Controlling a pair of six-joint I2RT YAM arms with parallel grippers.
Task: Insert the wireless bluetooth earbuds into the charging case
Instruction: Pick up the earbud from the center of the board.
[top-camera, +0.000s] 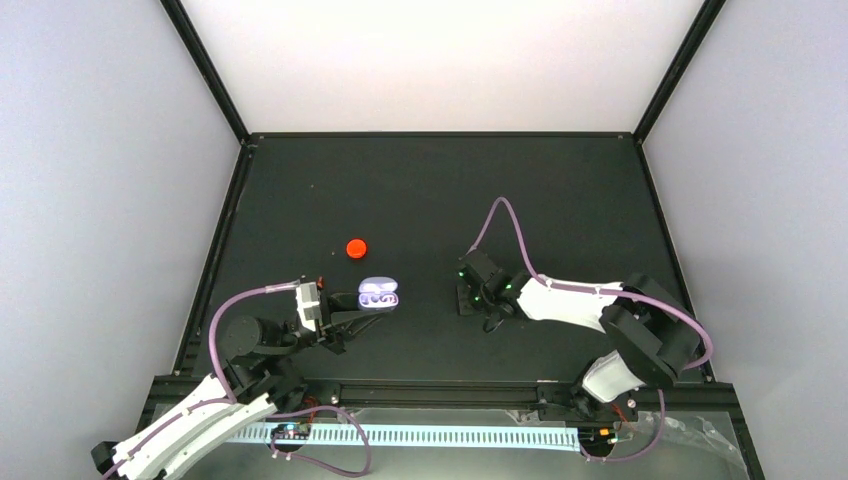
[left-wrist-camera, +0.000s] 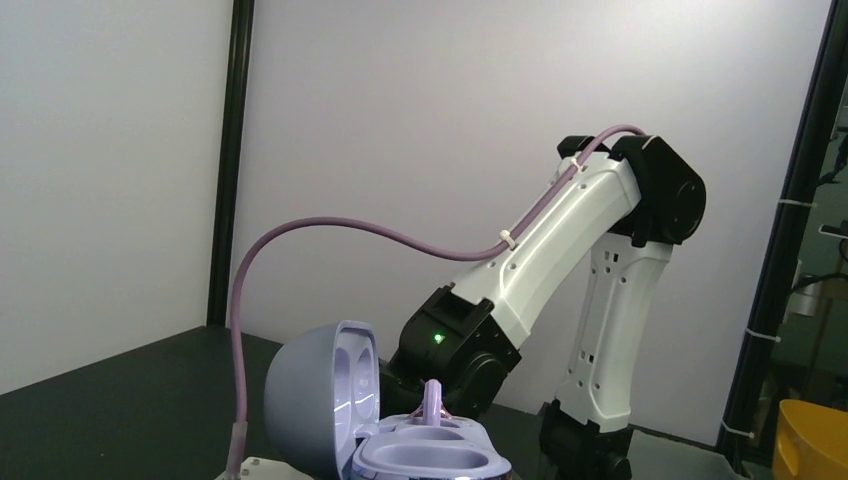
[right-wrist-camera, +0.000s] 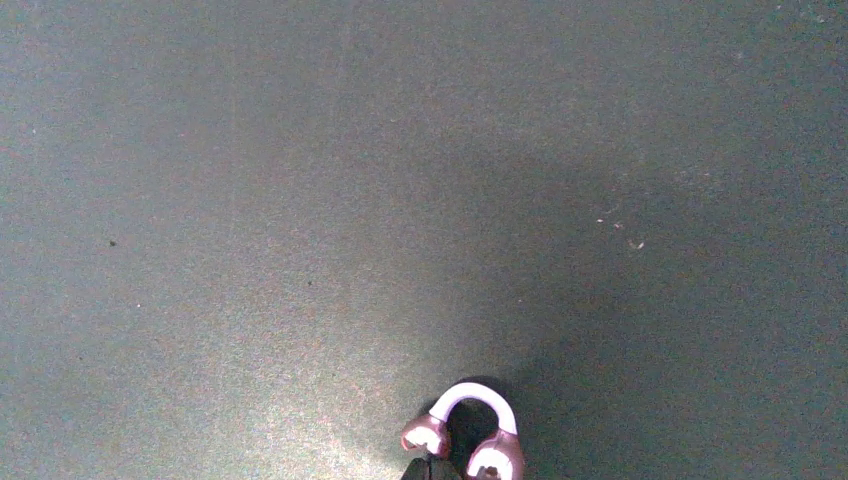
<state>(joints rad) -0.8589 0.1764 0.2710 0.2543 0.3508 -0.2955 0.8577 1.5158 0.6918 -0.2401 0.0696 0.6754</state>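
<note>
The charging case (top-camera: 378, 295) is open, held in my left gripper above the black table, left of centre. In the left wrist view its lid (left-wrist-camera: 318, 398) stands up at the left and its base (left-wrist-camera: 432, 462) lies at the bottom edge. One purple earbud (left-wrist-camera: 433, 397) stands in the far well; the near well shows empty. My left gripper (top-camera: 356, 321) holds the case's near left side; its fingers are out of the wrist view. The second earbud (right-wrist-camera: 465, 428), a whitish arch with two purple ends, sits at my right gripper (right-wrist-camera: 432, 470), whose dark tips are together against it, just above the table (top-camera: 491, 320).
A round red cap (top-camera: 356, 248) lies on the table behind the case. The right arm (left-wrist-camera: 560, 250) stands across from the case in the left wrist view. Black frame posts run along the table's edges.
</note>
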